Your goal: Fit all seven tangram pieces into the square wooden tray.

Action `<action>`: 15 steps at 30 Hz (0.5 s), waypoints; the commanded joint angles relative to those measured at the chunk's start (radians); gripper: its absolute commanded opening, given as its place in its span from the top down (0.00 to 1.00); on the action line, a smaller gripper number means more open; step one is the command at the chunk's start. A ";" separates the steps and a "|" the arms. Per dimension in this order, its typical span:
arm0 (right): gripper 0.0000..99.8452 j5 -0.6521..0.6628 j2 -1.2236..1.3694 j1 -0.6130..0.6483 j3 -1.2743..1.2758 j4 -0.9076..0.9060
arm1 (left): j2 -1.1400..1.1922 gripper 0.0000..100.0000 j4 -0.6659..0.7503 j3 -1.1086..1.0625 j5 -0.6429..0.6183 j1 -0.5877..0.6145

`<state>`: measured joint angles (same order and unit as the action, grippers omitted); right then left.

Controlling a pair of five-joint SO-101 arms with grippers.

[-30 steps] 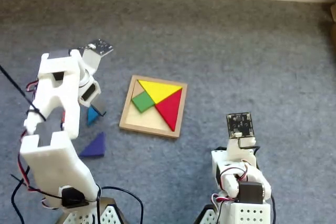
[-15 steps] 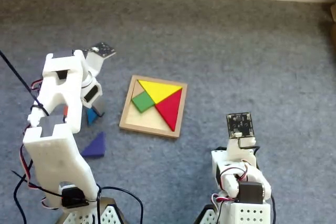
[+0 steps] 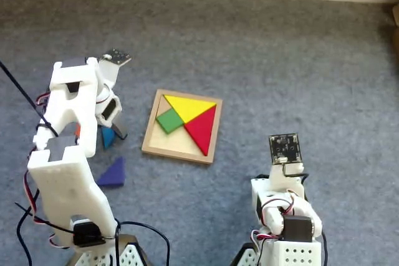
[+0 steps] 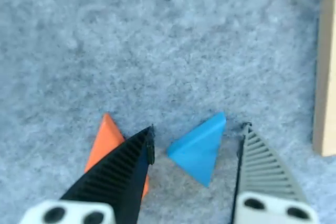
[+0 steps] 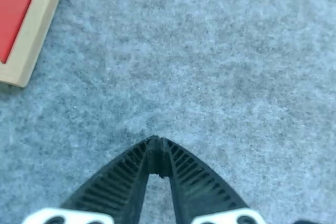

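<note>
The square wooden tray (image 3: 149,143) lies mid-table and holds a yellow triangle (image 3: 186,106), a red triangle (image 3: 202,129) and a green square (image 3: 168,121). Left of it, my left gripper (image 4: 198,129) stands open over the carpet, its fingers on either side of a small light blue triangle (image 4: 198,148), which shows partly under the arm (image 3: 108,136). An orange piece (image 4: 105,141) lies beside the dark finger. A dark blue triangle (image 3: 113,173) rests nearer the arm bases. My right gripper (image 5: 157,141) is shut with nothing in it, low over bare carpet near the tray's corner (image 5: 26,40).
Grey carpet covers the whole table. The right arm (image 3: 285,197) sits folded by its base at the front right. A pale wall strip runs along the far edge.
My left arm has shifted slightly, bringing its open fingers around the light blue triangle. The right arm has kept still.
</note>
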<state>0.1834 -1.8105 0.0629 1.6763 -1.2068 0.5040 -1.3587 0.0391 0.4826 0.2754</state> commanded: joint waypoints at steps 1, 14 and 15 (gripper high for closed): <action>0.98 0.000 0.013 -0.012 0.143 -0.008 | -0.070 0.74 -0.006 0.013 -0.015 0.019; 0.98 0.000 0.013 -0.012 0.143 -0.008 | -0.079 0.85 -0.008 -0.104 -0.021 0.019; 0.98 0.000 0.013 -0.012 0.143 -0.008 | -0.081 0.85 -0.008 -0.104 -0.026 0.018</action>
<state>0.1834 -1.8105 0.0629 1.6763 -1.2068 0.4626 -1.3587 -0.0591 0.4641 0.2723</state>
